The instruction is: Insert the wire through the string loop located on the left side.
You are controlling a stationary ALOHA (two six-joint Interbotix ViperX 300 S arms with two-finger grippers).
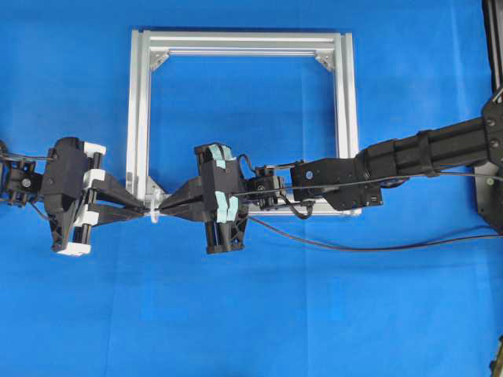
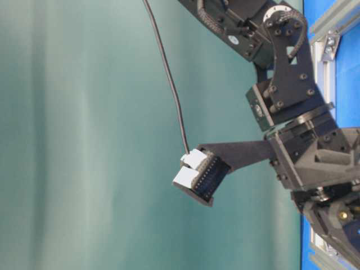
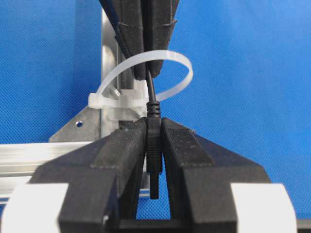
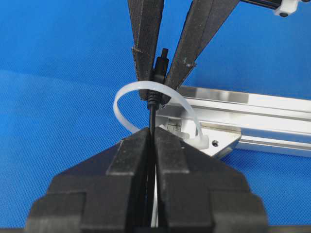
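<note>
A: The wire [image 3: 151, 94] — where do we have it?
B: Through the string loop [image 3: 181, 68] at the aluminium frame [image 3: 29, 153] corner; our left gripper [image 3: 153, 145] clamps its plug, our right gripper [image 4: 151, 145] pinches the cable behind the loop.

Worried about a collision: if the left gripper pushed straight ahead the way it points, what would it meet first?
Probably the string loop, with the right gripper immediately behind it; depth is hard to judge.
</note>
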